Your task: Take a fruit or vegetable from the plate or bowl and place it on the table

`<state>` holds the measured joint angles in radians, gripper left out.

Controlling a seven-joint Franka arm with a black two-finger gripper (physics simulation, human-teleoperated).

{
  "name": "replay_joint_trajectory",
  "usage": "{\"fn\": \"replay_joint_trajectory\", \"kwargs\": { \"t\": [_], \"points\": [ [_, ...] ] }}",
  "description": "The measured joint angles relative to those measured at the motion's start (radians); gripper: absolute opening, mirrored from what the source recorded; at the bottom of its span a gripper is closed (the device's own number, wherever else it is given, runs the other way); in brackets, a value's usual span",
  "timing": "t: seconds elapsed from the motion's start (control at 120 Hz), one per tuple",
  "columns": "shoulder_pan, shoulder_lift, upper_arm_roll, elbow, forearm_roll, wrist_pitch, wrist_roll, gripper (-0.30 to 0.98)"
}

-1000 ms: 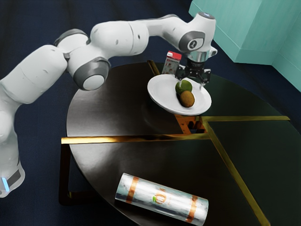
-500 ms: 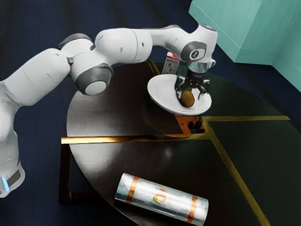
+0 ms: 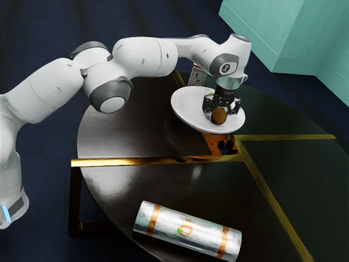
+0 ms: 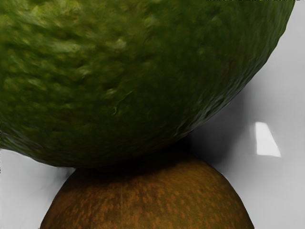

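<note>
Pick stage in hand, by the look of it: the grasp on the brown fruit (image 3: 219,115) is being set up or made. Neither fruit is seen on the table (image 3: 136,131); the put-down half is not done. Brown fruit is located in the white plate (image 3: 185,112), low at the gripper (image 3: 218,113), with the green fruit (image 4: 133,71) crowded right up against it in the wrist view. State of the fingers cannot be told: whether the brown fruit is clamped or merely straddled is not made clear.

Next move, judged: a firm two-sided hold to be secured and checked, then a straight lift above the rim before any sideways travel. Bare tabletop beside the plate would do for the release. Risk: the green fruit could be nudged or rolled, and the rounded brown skin could be let slip if gripped off-centre.

Pose: the arm (image 3: 144,57) is stretched in from the exterior view's left, carried high across the table, bent sharply down at the wrist. Hand is pointed downward, close to upright, sunk low into the plate. Small box (image 3: 197,76) is stood behind the plate; patterned cylinder (image 3: 187,230) is laid well apart.
</note>
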<state>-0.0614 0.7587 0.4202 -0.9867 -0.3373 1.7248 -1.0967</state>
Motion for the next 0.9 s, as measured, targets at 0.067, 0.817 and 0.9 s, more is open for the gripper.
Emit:
{"fn": "replay_joint_trajectory", "kwargs": {
  "t": [0.067, 0.817, 0.9],
  "points": [
    [0.000, 0.000, 0.000, 0.000, 0.001, -0.001, -0.006, 0.26],
    [-0.316, -0.100, -0.051, 0.014, 0.009, -0.034, 0.001, 0.35],
    [-0.332, -0.101, -0.051, 0.014, 0.008, -0.032, 0.003, 0.50]
  ]
}}
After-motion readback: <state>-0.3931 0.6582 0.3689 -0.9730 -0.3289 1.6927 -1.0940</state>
